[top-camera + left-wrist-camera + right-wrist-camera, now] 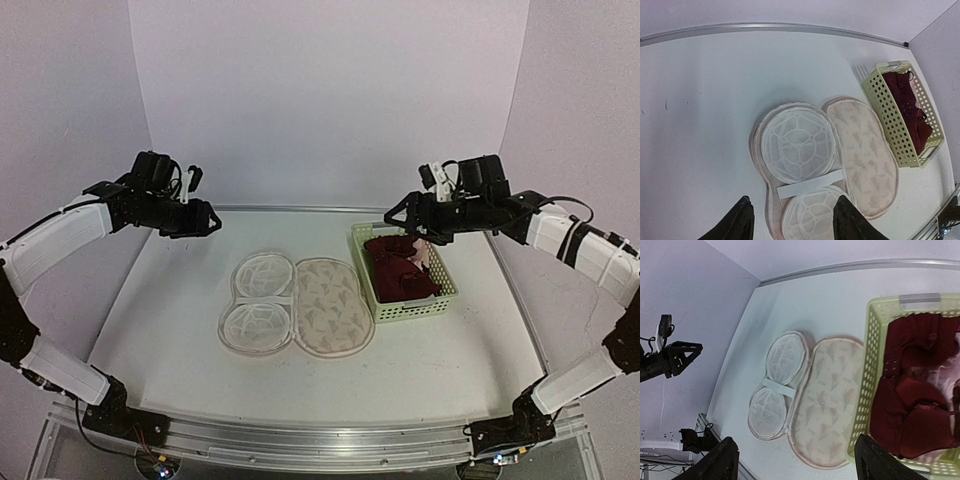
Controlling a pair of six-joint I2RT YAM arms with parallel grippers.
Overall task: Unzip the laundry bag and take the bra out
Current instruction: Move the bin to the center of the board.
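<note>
The laundry bag (325, 305) lies unzipped and spread flat mid-table, its patterned half on the right and its pale inside with two white mesh domes (258, 300) on the left. It also shows in the left wrist view (865, 155) and the right wrist view (830, 400). The maroon bra (400, 268) lies bunched in the pale green basket (410, 312), seen too in the wrist views (907, 107) (920, 405). My left gripper (205, 218) (793, 200) is open and empty, high above the table's left. My right gripper (395, 218) (795, 440) is open and empty above the basket's far end.
The basket (885, 115) (867, 390) stands right of the bag, almost touching it. A metal rail (300, 208) runs along the table's back edge under the white walls. The left arm's gripper shows in the right wrist view (677, 357).
</note>
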